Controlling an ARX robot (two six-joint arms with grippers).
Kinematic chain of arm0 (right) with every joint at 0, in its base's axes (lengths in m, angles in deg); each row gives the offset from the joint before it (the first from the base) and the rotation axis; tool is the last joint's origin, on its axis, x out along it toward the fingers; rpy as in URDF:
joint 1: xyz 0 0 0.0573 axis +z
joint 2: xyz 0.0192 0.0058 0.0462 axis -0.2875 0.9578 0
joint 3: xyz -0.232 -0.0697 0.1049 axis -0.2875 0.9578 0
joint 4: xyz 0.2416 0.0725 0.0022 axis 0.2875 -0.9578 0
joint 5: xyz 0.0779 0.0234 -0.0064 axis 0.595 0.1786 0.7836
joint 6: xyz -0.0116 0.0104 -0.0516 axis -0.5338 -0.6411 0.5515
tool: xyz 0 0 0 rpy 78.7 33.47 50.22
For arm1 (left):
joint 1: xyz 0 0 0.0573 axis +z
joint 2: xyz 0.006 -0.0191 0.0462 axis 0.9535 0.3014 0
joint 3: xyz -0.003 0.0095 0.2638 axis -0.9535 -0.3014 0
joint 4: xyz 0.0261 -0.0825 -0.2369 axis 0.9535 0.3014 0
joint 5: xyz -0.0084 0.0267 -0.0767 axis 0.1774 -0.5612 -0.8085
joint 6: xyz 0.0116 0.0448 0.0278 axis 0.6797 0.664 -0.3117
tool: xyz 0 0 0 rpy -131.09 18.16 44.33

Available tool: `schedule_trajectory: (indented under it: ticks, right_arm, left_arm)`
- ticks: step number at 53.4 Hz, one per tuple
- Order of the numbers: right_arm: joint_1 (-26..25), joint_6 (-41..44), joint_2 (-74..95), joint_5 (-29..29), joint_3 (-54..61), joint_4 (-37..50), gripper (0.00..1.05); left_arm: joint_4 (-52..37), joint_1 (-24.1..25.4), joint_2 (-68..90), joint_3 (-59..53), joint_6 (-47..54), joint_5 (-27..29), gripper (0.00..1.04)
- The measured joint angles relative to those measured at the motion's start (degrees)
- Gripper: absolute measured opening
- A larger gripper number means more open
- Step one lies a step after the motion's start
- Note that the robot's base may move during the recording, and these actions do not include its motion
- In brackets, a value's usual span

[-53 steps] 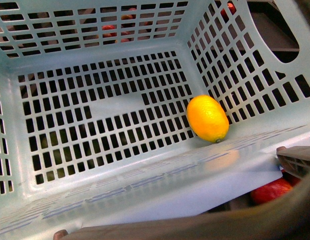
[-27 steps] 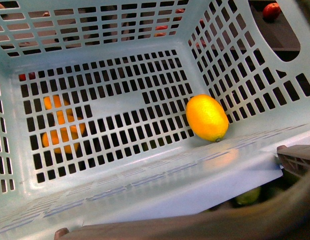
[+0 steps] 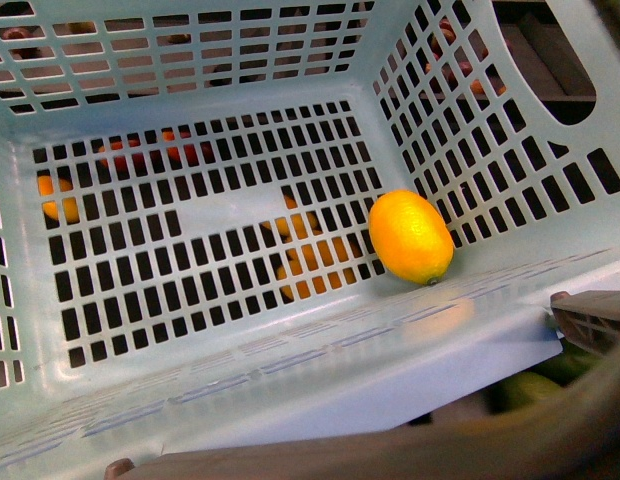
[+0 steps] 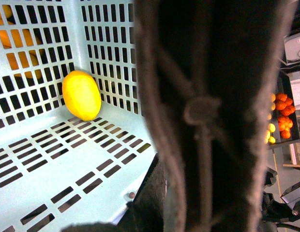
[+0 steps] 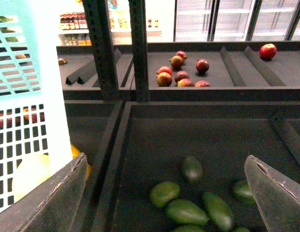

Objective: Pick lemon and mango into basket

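Note:
The lemon [image 3: 411, 237] lies inside the teal basket [image 3: 340, 390], on its slotted floor against the right-hand corner; the left wrist view shows the lemon [image 4: 81, 94] there too. The basket's brown handle [image 4: 208, 111] fills the left wrist view, and my left gripper [image 4: 181, 210] is shut on it, its fingers mostly hidden. My right gripper [image 5: 162, 193] is open and empty, hanging above several green mangoes [image 5: 186, 211] in a dark bin. The basket wall [image 5: 14, 63] stands beside this gripper.
Red fruits [image 5: 181, 67] lie on the shelf behind the mango bin, past dark metal uprights [image 5: 138, 48]. Orange fruits [image 3: 310, 265] show through the basket floor. A crate of oranges [image 4: 284, 104] sits off to the side.
The fruits seen through the basket floor have shifted to the right, so the basket has moved over the display. The lemon stays in its corner.

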Motion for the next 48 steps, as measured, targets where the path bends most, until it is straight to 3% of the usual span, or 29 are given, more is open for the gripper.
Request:
schedule_trajectory:
  ticks: [48]
  right_arm:
    - [-0.04,-0.02,0.0,0.09,0.09,-0.02,0.96]
  left_arm:
    - [0.0,0.0,0.0,0.0,-0.04,0.07,0.05]
